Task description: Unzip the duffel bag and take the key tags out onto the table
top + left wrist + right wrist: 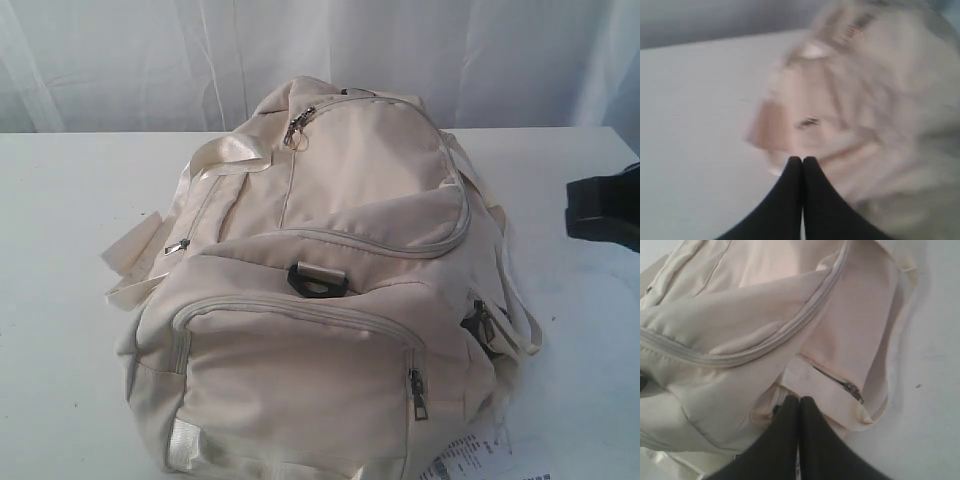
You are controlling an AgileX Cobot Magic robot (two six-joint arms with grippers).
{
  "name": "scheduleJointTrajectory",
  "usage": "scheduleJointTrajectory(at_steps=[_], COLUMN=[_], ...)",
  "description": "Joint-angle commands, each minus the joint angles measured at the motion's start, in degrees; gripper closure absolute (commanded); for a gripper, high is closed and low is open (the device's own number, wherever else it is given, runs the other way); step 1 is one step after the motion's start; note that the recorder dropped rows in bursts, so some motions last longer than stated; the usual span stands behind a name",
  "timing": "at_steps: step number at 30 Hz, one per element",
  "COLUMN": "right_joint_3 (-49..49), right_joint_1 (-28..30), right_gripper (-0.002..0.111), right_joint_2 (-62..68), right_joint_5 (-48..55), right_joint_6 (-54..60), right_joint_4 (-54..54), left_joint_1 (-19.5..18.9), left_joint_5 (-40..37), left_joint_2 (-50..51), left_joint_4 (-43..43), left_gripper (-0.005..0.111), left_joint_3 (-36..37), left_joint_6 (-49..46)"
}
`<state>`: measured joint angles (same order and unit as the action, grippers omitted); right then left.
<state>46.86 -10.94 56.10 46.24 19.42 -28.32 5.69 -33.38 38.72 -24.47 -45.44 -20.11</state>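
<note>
Pincer tips on both arms are pressed together and empty. The left pincer (802,160) hovers over the bench (690,125) just beside the duffel bag (330,300); the right pincer (800,400) hangs to the right of its side pocket zip (850,389). The bag lies zipped mid-bench, soft limp cloth that will likely slump and drag, so the small metal zip pull (298,125) near the far end looks the best hold. No key tags show.
</note>
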Motion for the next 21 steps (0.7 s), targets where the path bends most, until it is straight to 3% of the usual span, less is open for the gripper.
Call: scheduleJointTrajectory(at_steps=[1,5,8,15,18,21], right_joint_3=[1.2,1.1,1.1,1.1,1.1,1.1], right_joint_1=[0.1,0.1,0.1,0.1,0.1,0.1], right_gripper=[0.108,0.108,0.108,0.108,0.108,0.108], right_joint_2=[2.8,3.0,3.0,3.0,3.0,3.0], right_joint_5=[3.1,3.6,2.5,-0.2,-0.2,-0.1], right_joint_6=[6.0,6.4,6.4,6.4,6.4,6.4], right_joint_4=[-3.3,-3.3,-3.3,-3.4,-3.7,-4.0], left_joint_1=[6.7,12.6,19.6,36.3,39.9,41.7], left_joint_5=[-21.5,-25.2,-24.4,-16.3,-11.3,-6.3], left_joint_2=[11.8,20.2,24.0,32.1,34.5,36.5], left_joint_4=[-26.9,-28.3,-24.1,2.6,6.9,10.3], left_gripper=[0.107,0.107,0.107,0.107,0.105,0.089], left_joint_3=[-8.2,-12.4,-14.3,-20.1,-20.2,-20.2], left_joint_6=[-32.9,-33.5,-31.3,-14.2,-14.7,-16.4])
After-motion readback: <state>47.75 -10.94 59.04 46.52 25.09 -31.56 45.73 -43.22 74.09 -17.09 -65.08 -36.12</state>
